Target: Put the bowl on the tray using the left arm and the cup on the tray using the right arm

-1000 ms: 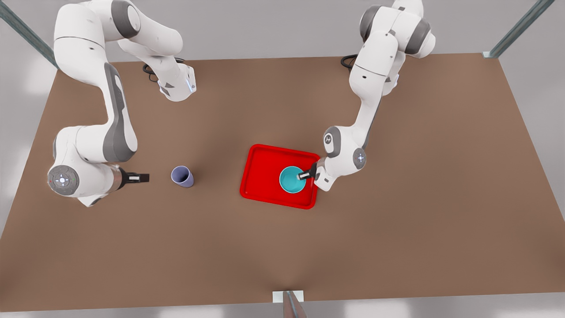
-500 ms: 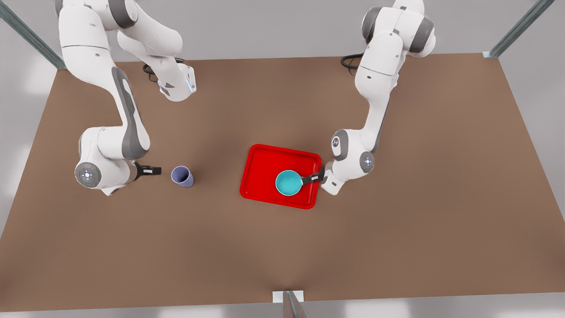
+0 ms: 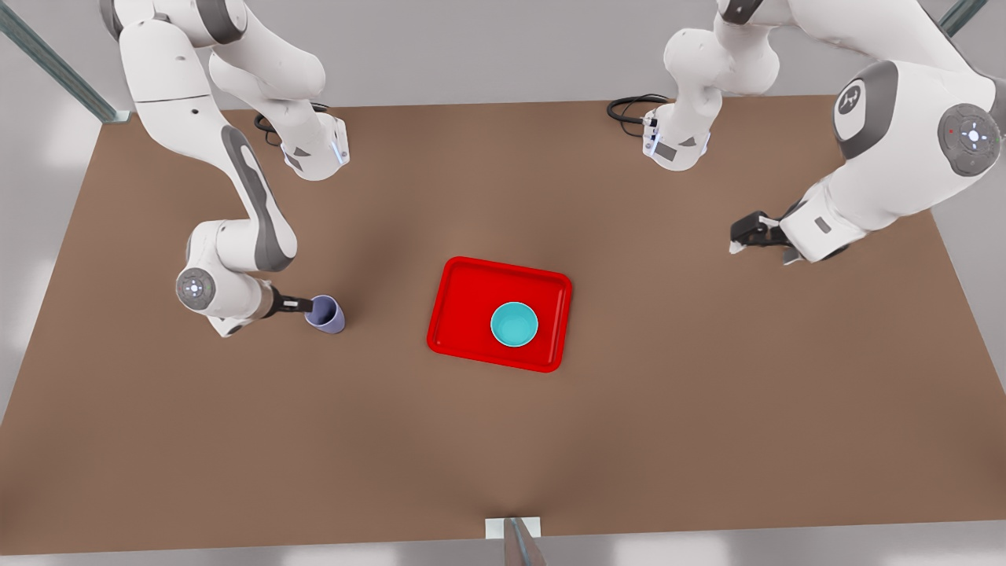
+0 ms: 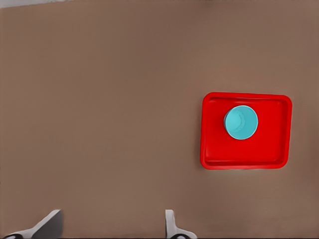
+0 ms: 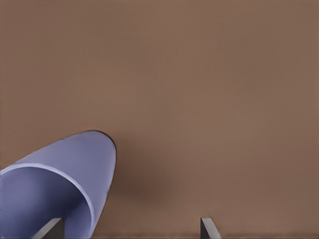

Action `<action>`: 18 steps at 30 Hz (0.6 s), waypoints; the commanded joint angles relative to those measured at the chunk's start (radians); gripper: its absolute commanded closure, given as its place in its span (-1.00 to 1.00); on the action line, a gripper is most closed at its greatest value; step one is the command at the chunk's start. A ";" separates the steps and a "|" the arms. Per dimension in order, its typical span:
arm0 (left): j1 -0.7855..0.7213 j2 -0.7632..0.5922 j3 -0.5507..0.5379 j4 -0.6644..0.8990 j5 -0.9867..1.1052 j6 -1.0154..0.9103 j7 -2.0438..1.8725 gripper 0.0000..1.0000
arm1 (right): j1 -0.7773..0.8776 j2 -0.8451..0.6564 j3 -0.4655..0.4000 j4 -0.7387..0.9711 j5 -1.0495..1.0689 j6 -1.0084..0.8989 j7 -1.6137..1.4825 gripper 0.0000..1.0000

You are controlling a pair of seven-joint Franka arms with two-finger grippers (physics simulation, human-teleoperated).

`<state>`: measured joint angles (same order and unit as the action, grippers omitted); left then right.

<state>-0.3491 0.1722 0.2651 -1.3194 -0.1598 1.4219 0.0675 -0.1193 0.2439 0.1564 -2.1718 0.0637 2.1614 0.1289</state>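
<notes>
Bowl (image 3: 515,325) sits in the tray (image 3: 464,310) near its middle — that half looks done — so the left gripper (image 3: 747,233) hangs spread-fingered near the table (image 3: 503,440) edge, while the right gripper (image 3: 302,303), fingers parted, reaches the cup (image 3: 325,314), apparently to grasp it.

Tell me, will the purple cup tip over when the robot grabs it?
Maybe. The cup is tall and narrow, so a sideways bump could tip it. The right gripper sits at its rim, fingers open, one inside. Pinching one wall may tilt it. It looks stiff and light, so probably easy to lift.
</notes>
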 commanded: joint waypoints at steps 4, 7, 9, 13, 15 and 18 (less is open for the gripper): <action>0.001 -0.023 -0.010 -0.072 0.164 0.055 0.000 -1.00 | 0.009 0.005 0.000 -0.043 0.001 0.089 0.000 -1.00; -0.001 -0.008 -0.010 -0.070 0.161 0.052 0.000 -1.00 | 0.010 0.009 0.000 -0.045 0.002 0.127 0.002 -1.00; -0.002 0.007 -0.009 -0.069 0.157 0.052 0.002 -1.00 | 0.010 0.011 0.000 -0.045 0.002 0.129 0.002 -1.00; -0.004 0.027 -0.009 -0.070 0.148 0.052 0.000 -1.00 | 0.018 0.015 0.002 -0.051 0.002 0.137 0.002 -1.00; -0.004 0.027 -0.007 -0.070 0.137 0.048 0.000 -1.00 | 0.026 0.015 0.002 -0.054 0.002 0.137 0.002 -1.00; -0.004 0.027 -0.007 -0.070 0.135 0.045 0.000 -1.00 | 0.032 0.015 0.002 -0.066 0.004 0.137 0.002 -1.00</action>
<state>-0.3528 0.1995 0.2576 -1.3898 -0.0213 1.4665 0.0675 -0.0870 0.2593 0.1580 -2.2381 0.0675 2.2979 0.1304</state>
